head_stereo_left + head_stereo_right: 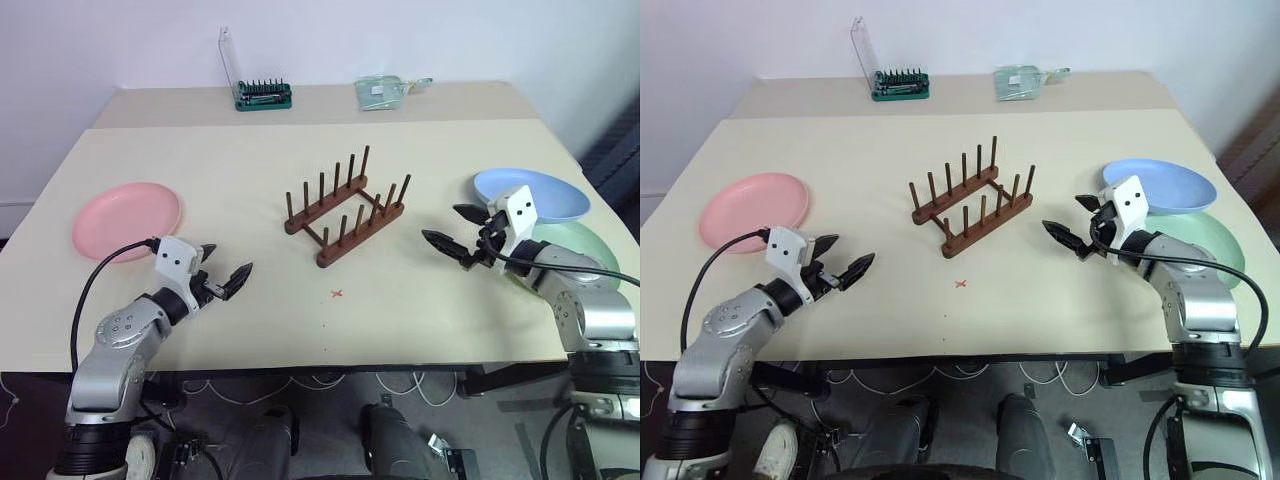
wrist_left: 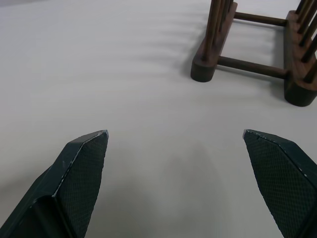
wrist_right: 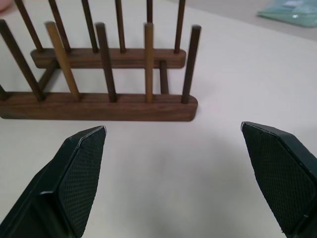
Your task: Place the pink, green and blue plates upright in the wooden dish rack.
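Note:
The empty wooden dish rack [image 1: 345, 208] stands at the table's middle, set at a slant. Flat on the table at the left lies the pink plate [image 1: 127, 218]. At the right, the blue plate [image 1: 530, 193] rests overlapping the green plate [image 1: 580, 243], which my right arm partly hides. My left gripper [image 1: 225, 265] hovers open and empty between the pink plate and the rack, aimed at the rack's end [image 2: 208, 69]. Open and empty too, my right gripper [image 1: 450, 227] sits just left of the blue plate, facing the rack's long side [image 3: 99, 106].
A green tray of tool bits [image 1: 263, 95] with a clear raised lid and a pale green packet [image 1: 380, 92] sit at the table's far edge. A small red cross [image 1: 337, 294] marks the table in front of the rack. The near table edge runs below both arms.

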### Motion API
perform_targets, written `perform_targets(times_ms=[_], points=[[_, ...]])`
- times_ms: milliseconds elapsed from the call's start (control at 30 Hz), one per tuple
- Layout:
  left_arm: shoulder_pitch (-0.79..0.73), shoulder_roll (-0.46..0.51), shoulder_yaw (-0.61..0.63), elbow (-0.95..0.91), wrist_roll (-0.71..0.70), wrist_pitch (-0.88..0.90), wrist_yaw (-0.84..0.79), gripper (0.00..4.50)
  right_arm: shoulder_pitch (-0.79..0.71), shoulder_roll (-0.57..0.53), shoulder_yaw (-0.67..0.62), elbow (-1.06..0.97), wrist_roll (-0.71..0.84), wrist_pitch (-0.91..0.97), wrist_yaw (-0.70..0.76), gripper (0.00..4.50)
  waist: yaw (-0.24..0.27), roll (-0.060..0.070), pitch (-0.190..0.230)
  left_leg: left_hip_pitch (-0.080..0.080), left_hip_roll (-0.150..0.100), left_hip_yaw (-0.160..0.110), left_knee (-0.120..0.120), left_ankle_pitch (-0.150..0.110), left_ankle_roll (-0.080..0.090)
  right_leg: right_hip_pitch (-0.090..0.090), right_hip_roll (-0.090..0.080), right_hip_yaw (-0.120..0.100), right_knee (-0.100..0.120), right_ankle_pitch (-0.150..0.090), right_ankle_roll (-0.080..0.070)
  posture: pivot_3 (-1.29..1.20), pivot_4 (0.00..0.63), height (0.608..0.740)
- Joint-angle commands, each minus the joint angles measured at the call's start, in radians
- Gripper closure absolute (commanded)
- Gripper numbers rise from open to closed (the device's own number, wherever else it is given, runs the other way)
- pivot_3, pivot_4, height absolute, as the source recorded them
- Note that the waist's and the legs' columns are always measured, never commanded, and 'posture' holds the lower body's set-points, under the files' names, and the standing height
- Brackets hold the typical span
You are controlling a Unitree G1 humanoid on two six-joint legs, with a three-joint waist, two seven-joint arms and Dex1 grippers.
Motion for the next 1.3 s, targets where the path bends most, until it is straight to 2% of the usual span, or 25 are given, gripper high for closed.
perform_targets(times_ms=[33, 200, 400, 533, 633, 867, 1200, 1300], points=[[0.002, -0.007, -0.005, -0.050, 0.004, -0.011, 0.017, 0.00, -0.062, -0.030, -0.005, 0.024, -0.010, -0.034, 0.029, 0.03, -0.001, 0.000, 0.000, 0.000, 0.000, 0.000, 0.000, 0.000, 0.000, 0.000, 0.000, 0.000, 0.000, 0.000, 0.000, 0.00, 0.150, 0.740], [0.023, -0.017, -0.007, -0.066, 0.009, -0.020, 0.033, 0.00, -0.094, -0.019, 0.006, 0.042, -0.026, -0.047, 0.028, 0.03, -0.003, 0.000, 0.000, 0.000, 0.000, 0.000, -0.001, 0.000, 0.000, 0.000, 0.000, 0.000, 0.000, 0.000, 0.000, 0.00, 0.150, 0.740], [-0.023, 0.008, -0.053, -0.038, 0.007, 0.003, -0.017, 0.00, -0.003, 0.011, 0.013, -0.098, -0.018, -0.014, -0.020, 0.03, 0.001, 0.000, 0.000, 0.000, 0.000, 0.000, 0.000, 0.000, 0.000, 0.000, 0.000, 0.000, 0.000, 0.000, 0.000, 0.00, 0.150, 0.740], [-0.040, 0.031, -0.138, -0.038, -0.005, 0.036, -0.110, 0.00, 0.055, 0.035, 0.004, -0.186, -0.002, 0.011, -0.063, 0.03, 0.000, 0.000, 0.000, 0.000, 0.000, 0.000, 0.000, 0.000, 0.000, 0.000, 0.000, 0.000, 0.000, 0.000, 0.000, 0.00, 0.150, 0.740], [-0.056, 0.038, -0.251, -0.015, 0.060, 0.014, -0.146, 0.00, 0.116, 0.049, -0.003, -0.256, 0.013, 0.027, -0.081, 0.03, 0.000, 0.000, 0.000, 0.000, 0.000, 0.000, -0.001, 0.000, 0.000, 0.000, 0.000, 0.000, 0.000, 0.000, 0.000, 0.00, 0.150, 0.740], [-0.177, -0.083, -0.404, 0.142, 0.199, -0.050, -0.069, 0.00, 0.291, 0.030, 0.004, -0.472, 0.107, 0.118, -0.041, 0.03, 0.004, 0.000, 0.000, 0.000, 0.000, 0.000, 0.001, 0.000, 0.000, 0.001, 0.000, 0.000, 0.000, 0.000, 0.000, 0.00, 0.150, 0.740], [-0.324, -0.234, -0.401, 0.400, 0.235, -0.156, -0.028, 0.00, 0.358, 0.084, 0.049, -0.522, 0.077, 0.093, -0.103, 0.03, 0.011, 0.001, -0.002, 0.000, 0.000, -0.001, 0.002, 0.000, 0.000, 0.002, 0.000, -0.001, 0.000, 0.000, 0.001, 0.00, 0.150, 0.740], [-0.333, -0.243, -0.413, 0.441, 0.233, -0.196, -0.068, 0.85, 0.376, 0.081, 0.039, -0.518, 0.065, 0.074, -0.113, 0.00, 0.018, 0.002, -0.002, 0.000, -0.001, 0.000, 0.001, 0.000, 0.000, 0.002, 0.000, 0.000, -0.001, 0.000, 0.001, 0.00, 0.150, 0.740]])
